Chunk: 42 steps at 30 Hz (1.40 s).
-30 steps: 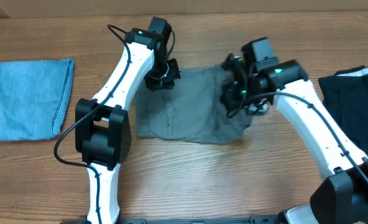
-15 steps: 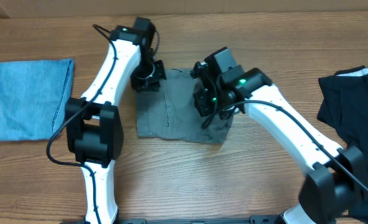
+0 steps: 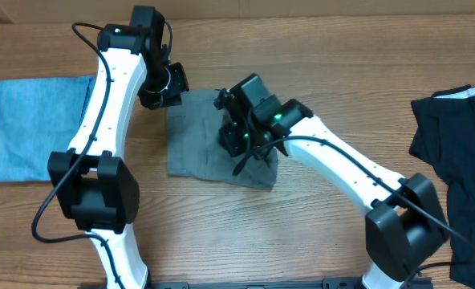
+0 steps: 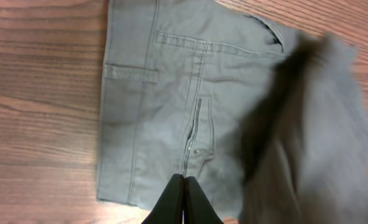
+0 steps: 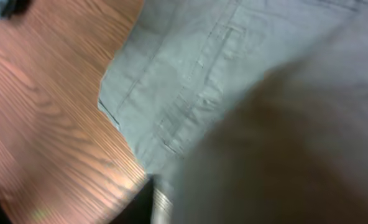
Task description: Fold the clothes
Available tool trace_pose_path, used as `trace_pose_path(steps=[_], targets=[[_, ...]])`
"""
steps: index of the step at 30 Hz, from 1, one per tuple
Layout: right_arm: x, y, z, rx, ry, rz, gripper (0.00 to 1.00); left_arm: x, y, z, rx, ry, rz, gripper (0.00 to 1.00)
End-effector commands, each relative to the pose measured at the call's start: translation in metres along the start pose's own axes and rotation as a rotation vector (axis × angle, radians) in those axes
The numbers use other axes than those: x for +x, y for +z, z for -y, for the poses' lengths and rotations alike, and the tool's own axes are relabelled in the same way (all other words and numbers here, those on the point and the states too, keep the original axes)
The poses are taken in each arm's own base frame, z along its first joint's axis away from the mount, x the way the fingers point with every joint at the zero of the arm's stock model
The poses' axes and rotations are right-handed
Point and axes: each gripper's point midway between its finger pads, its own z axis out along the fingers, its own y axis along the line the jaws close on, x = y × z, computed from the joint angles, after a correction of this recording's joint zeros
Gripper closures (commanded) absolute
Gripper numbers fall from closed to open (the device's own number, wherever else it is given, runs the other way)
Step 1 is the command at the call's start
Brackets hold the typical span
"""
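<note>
The clothes (image 3: 196,151) are one grey garment lying mid-table, its right part doubled over to the left. My left gripper (image 3: 162,90) hovers at its far left corner. In the left wrist view it (image 4: 184,198) is shut, with no cloth seen between the tips, over the near edge of the flat grey cloth (image 4: 165,106), whose zip and pocket show. My right gripper (image 3: 237,138) sits over the folded-over part. The right wrist view is blurred: a loose grey fold (image 5: 283,143) fills most of it, one dark finger (image 5: 140,208) shows beside it, and the jaws are hidden.
A folded light blue denim piece (image 3: 37,128) lies at the table's left edge. A black garment (image 3: 454,144) lies at the right edge. Bare wooden tabletop (image 3: 318,233) runs in front of the grey garment.
Both arms have swung left. The right gripper has carried the garment's right side over to the left, so the cloth now looks narrower. The left gripper has stayed shut.
</note>
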Motion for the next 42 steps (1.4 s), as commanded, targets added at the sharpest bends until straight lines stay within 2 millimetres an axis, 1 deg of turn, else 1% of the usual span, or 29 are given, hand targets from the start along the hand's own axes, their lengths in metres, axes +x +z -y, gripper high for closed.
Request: trace_pose_path(steps=[1,2,4,6,9,13,14,16,18,21,25,26,28,30,32,33,35,38,40,41,42], targets=[[-0.01,0.005,-0.003,-0.01,0.027,0.026,0.14,0.0,-0.02,0.004,0.011,0.05,0.045,0.96],[-0.012,0.005,-0.005,-0.021,0.026,0.032,0.13,0.0,-0.021,0.004,0.01,0.052,0.048,0.96],[-0.017,0.004,-0.014,-0.072,0.017,0.048,0.13,-0.002,-0.022,-0.001,-0.009,0.048,0.056,0.96],[-0.023,0.002,-0.028,-0.151,0.003,0.066,0.13,-0.003,-0.023,-0.005,-0.031,0.045,0.063,0.96],[-0.033,-0.005,-0.057,-0.313,-0.025,0.098,0.13,-0.003,-0.023,-0.01,-0.042,0.037,0.06,0.96],[-0.047,-0.015,-0.078,-0.435,0.008,0.139,0.11,-0.003,-0.026,-0.02,-0.048,0.012,0.052,0.96],[-0.048,-0.016,-0.078,-0.437,0.012,0.144,0.11,-0.003,-0.027,-0.022,-0.05,0.007,0.052,0.96],[-0.049,-0.015,-0.077,-0.431,0.01,0.148,0.07,-0.004,-0.03,-0.026,-0.05,-0.003,0.056,0.96],[-0.049,-0.015,-0.077,-0.427,0.0,0.15,0.01,-0.005,-0.034,-0.027,-0.047,-0.005,0.066,0.96],[-0.049,-0.015,-0.079,-0.428,-0.021,0.153,0.0,-0.007,-0.044,-0.025,-0.034,0.015,0.098,0.96],[-0.047,-0.014,-0.08,-0.428,-0.021,0.148,0.0,-0.004,-0.059,-0.001,0.095,0.061,0.119,0.96],[-0.047,-0.014,-0.08,-0.427,-0.021,0.149,0.0,-0.001,-0.063,0.009,0.147,0.083,0.111,0.96],[-0.048,-0.014,-0.078,-0.419,-0.02,0.152,0.0,0.007,-0.064,0.018,0.203,0.087,0.075,0.96],[-0.048,-0.013,-0.077,-0.413,-0.017,0.153,0.0,0.012,-0.064,0.013,0.199,0.086,0.048,0.96],[-0.048,-0.013,-0.077,-0.41,-0.015,0.153,0.0,0.009,-0.064,0.001,0.17,0.063,0.053,0.96],[-0.048,-0.013,-0.077,-0.41,-0.015,0.153,0.0,0.004,-0.066,-0.004,0.179,0.05,0.064,0.96],[-0.048,-0.013,-0.077,-0.411,-0.016,0.153,0.0,-0.003,-0.073,0.0,0.263,0.1,0.083,0.96],[-0.047,-0.012,-0.08,-0.413,-0.024,0.151,0.0,-0.003,-0.09,0.014,0.469,0.192,0.087,0.96],[-0.046,-0.012,-0.084,-0.417,-0.034,0.148,0.0,-0.004,-0.098,0.014,0.54,0.21,0.095,0.92],[-0.045,-0.011,-0.086,-0.42,-0.038,0.148,0.0,-0.007,-0.099,0.012,0.542,0.206,0.102,0.81],[-0.045,-0.011,-0.089,-0.424,-0.045,0.148,0.0,-0.008,-0.1,0.01,0.541,0.204,0.109,0.76]])
